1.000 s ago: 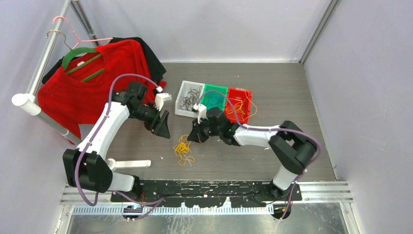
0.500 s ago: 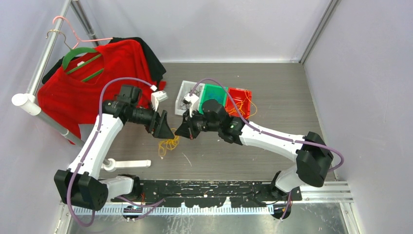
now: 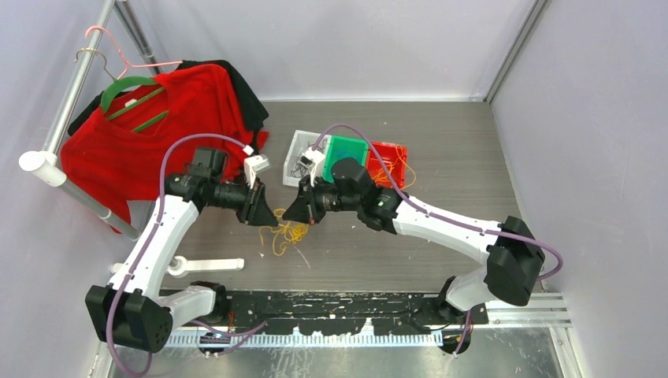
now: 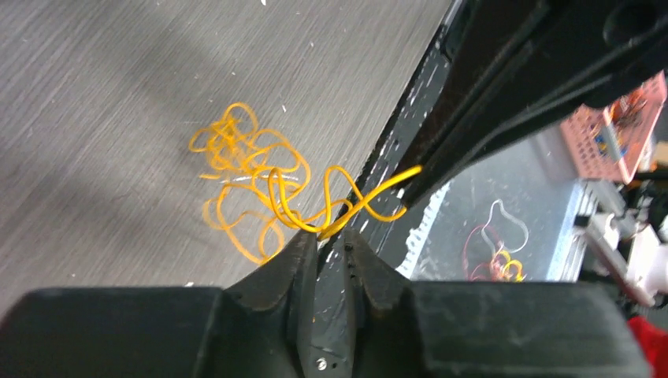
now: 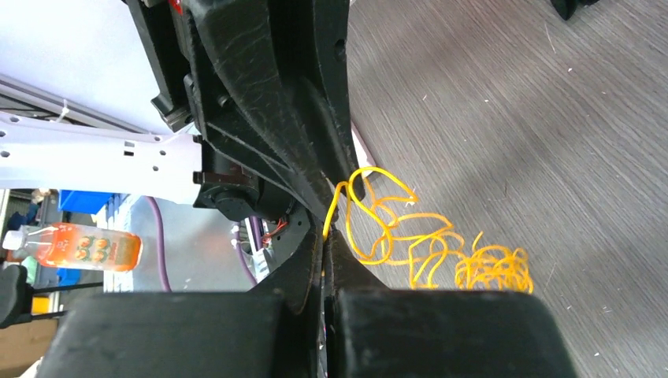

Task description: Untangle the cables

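Left of the surface's middle, nearer its near edge, my top camera shows the left gripper (image 3: 266, 213) and the right gripper (image 3: 296, 211) tip to tip above the yellow cables (image 3: 285, 235). The tangle sits just below them, with three small trays (image 3: 394, 150) beyond it.

On the left wrist view, one strand rises from the tangle into my left jaws. They stand nearly together, and I cannot tell whether they pinch it.

On the right wrist view, the right jaws are closed tight on a yellow strand, with loops trailing to the surface.
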